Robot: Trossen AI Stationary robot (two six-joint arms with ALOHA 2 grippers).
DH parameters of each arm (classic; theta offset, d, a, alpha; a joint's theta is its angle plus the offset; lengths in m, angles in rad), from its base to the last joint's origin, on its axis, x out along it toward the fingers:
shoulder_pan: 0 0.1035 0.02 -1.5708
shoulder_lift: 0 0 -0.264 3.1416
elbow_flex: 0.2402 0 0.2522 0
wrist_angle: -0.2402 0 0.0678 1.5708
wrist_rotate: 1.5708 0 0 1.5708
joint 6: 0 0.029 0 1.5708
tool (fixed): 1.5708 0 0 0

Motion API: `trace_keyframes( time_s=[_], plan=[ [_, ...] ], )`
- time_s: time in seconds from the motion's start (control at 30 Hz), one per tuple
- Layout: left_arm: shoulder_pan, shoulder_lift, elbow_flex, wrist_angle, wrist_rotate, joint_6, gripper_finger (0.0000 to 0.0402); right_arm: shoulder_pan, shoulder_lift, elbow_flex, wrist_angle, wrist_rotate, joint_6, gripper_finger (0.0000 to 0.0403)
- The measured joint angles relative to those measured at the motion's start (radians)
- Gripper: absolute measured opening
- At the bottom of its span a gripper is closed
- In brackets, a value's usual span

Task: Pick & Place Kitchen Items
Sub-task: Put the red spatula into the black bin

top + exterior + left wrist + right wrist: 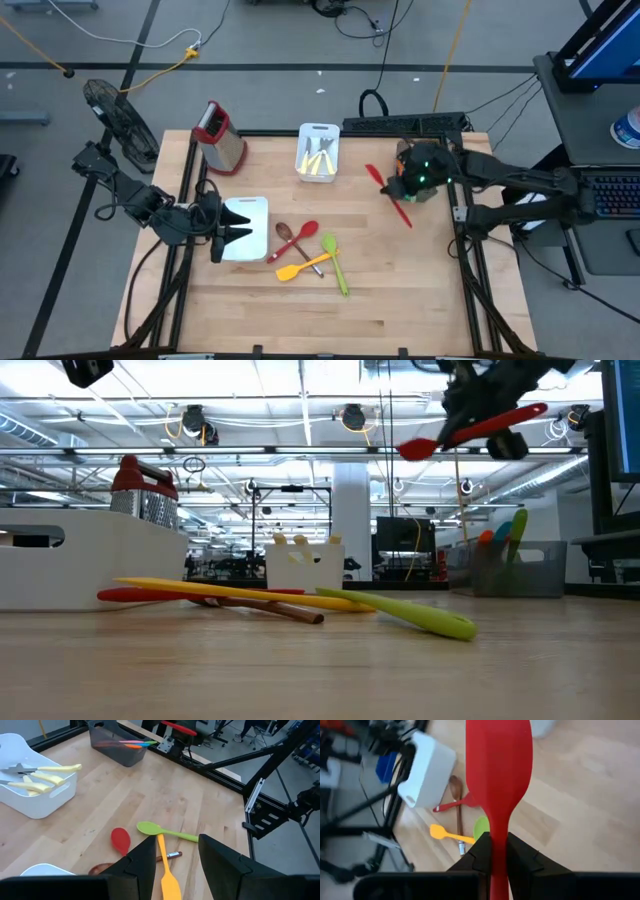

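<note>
A pale wooden desk (400, 290) stands on a grey floor, and the low view shows a large hall with ceiling lights behind it. The right gripper (405, 187) is in the air over the right rear part of the desk, and its jaws are closed tight on the handle of a red spatula (388, 195). From above, the long axis of the spatula runs diagonally. In the low view the spatula (480, 430) is high over the desk, a little tilted, with one end lower than the other. In the right wrist view its broad blade (498, 760) points away from the jaws.

The left gripper (232, 230) hangs over a white tray (250, 210) at the left side, with its jaws partly apart and holding nothing.

In the middle of the desk lie a red spoon (300, 236), a brown spoon (284, 234), an orange spatula (300, 267) and a green spoon (335, 262), crossing each other. At the rear stand a grater (218, 135) and a white box (318, 150) with yellow-handled tools.
</note>
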Motion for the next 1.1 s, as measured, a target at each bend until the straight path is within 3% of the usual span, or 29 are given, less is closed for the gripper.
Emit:
trace_keyframes(
  time_s=[0.37, 0.63, 1.1],
  plan=[
    [0.0, 0.0, 0.0, 0.001, 0.0, 0.043, 0.0152, -0.347, 0.0, 0.0, -0.197, -0.241, 0.025, 0.0024],
    [0.0, 0.0, 0.0, 0.001, 0.0, 0.073, 0.0152, -0.579, 0.026, 0.0, -0.292, -0.27, -0.006, 0.0029],
    [0.0, 0.0, 0.0, 0.001, 0.001, 0.065, 0.0152, -0.73, 0.284, 0.0, -0.396, -0.268, -0.184, 0.0031]
  ],
)
